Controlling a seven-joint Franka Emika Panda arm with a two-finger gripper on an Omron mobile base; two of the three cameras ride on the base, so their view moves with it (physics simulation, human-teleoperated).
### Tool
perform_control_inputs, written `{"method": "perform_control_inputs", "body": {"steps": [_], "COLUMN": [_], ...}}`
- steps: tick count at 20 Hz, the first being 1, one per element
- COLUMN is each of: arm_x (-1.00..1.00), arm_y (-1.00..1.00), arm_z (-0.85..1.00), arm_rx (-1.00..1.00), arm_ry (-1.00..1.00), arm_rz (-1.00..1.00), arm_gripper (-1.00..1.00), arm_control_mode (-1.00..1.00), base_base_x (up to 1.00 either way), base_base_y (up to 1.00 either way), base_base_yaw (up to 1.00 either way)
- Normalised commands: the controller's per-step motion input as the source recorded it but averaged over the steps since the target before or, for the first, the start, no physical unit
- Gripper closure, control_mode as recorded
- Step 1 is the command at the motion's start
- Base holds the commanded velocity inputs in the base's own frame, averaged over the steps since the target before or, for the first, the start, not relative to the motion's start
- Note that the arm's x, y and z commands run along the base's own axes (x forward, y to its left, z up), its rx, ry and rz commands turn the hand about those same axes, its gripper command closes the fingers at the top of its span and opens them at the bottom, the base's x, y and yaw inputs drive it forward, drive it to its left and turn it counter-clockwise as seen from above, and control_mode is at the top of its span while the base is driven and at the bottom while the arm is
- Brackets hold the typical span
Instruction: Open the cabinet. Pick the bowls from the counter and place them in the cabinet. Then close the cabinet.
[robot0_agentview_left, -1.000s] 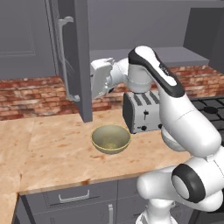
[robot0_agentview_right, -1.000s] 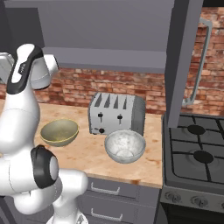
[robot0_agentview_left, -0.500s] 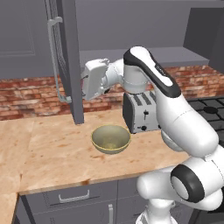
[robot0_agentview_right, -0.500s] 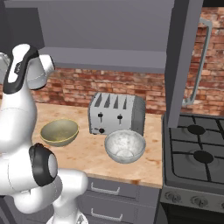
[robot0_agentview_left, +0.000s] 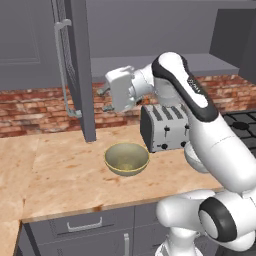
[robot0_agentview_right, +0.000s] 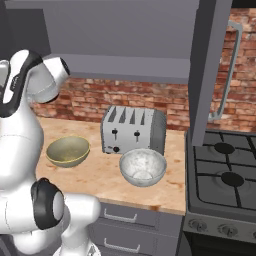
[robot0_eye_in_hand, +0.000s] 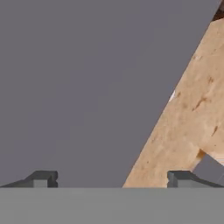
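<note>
The cabinet stands open: its left door (robot0_agentview_left: 80, 70) juts toward me over the counter (robot0_agentview_left: 50, 175), and its right door (robot0_agentview_right: 210, 70) hangs out over the stove side. My gripper (robot0_agentview_left: 105, 99) is open and empty, hovering just right of the left door's inner face, above the counter. In the hand view that grey door face (robot0_eye_in_hand: 87, 87) spreads behind my gripper (robot0_eye_in_hand: 109, 179), with the counter (robot0_eye_in_hand: 188, 122) to the right. The olive-tan bowl (robot0_agentview_left: 126, 159) (robot0_agentview_right: 67, 151) sits below the hand. The white marbled bowl (robot0_agentview_right: 143, 166) rests in front of the toaster.
A silver toaster (robot0_agentview_left: 165, 127) (robot0_agentview_right: 132, 130) stands behind the bowls, against the red brick wall (robot0_agentview_left: 35, 107). A gas stove (robot0_agentview_right: 225, 175) adjoins the counter on the right. Grey drawer fronts (robot0_agentview_left: 80, 227) run under the counter edge.
The left cabinet door has swung further open, its edge and handle shifting left. My open hand moved left with it, then moved back right. The bowls have not moved.
</note>
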Motion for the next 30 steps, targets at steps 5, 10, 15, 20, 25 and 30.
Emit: {"method": "perform_control_inputs", "body": {"steps": [5, 10, 15, 20, 25, 30], "arm_x": [0.0, 0.03, 0.2, 0.24, 0.06, 0.0], "arm_y": [-0.89, -0.61, -0.31, -0.26, -0.23, -0.23], "arm_z": [-0.19, -0.33, -0.43, -0.27, -0.32, -0.41], "arm_rx": [-0.21, -0.19, -0.14, 0.0, 0.0, -0.03], "arm_ry": [0.0, 0.0, 0.0, 0.11, 0.13, 0.14], "arm_rz": [-0.26, -0.18, -0.12, -0.14, -0.14, -0.14], "arm_gripper": [-1.0, -1.0, -1.0, -1.0, -1.0, -1.0], "arm_control_mode": [-1.0, -1.0, -1.0, -1.0, -1.0, -1.0], "base_base_x": [0.0, 0.0, 0.0, 0.0, 0.0, 0.0], "base_base_y": [0.0, 0.0, 0.0, 0.0, 0.0, 0.0], "base_base_yaw": [0.0, 0.0, 0.0, 0.0, 0.0, 0.0]}}
